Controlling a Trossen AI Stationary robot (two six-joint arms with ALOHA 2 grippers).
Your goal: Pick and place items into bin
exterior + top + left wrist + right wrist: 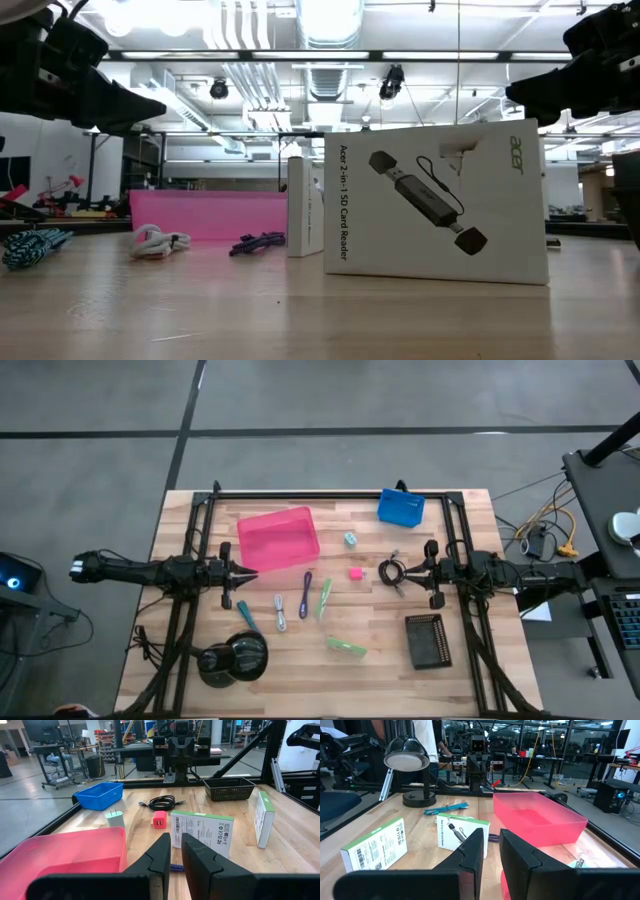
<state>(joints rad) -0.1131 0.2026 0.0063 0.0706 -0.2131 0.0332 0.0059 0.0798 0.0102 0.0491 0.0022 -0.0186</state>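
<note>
**both arms level at mid-table, items spread between them**

the left gripper (246, 573) hangs above the table (470, 670) at its left side, tip pointing right. its 2 fingers (161, 855) stand close together with only a thin slit between them, holding nothing. nearest to it is the pink bin (278, 538), whose near corner lies just beside and slightly behind the tip. just forward of the tip, toward the front edge, lie the teal cord (245, 615), the grey cord (280, 612) and the purple cord (305, 595), each with its long axis running roughly front to back, across the gripper's pointing line.

further along that line stands the green packet (324, 598), then the pink cube (356, 573) almost dead ahead, and the pale teal cube (350, 539) a little behind it. a second green packet (346, 647) lies nearer the front edge.

the right gripper (405, 572) faces left from the table's right side, empty, its fingers (472, 851) likewise nearly together. the black coiled cable (389, 573) lies touching or just under its tip, so that arm looks the nearer for the cable and the pink cube, the left arm for the cords.

far right rests a black basket (427, 640), and at the back a blue bin (401, 507).
</note>
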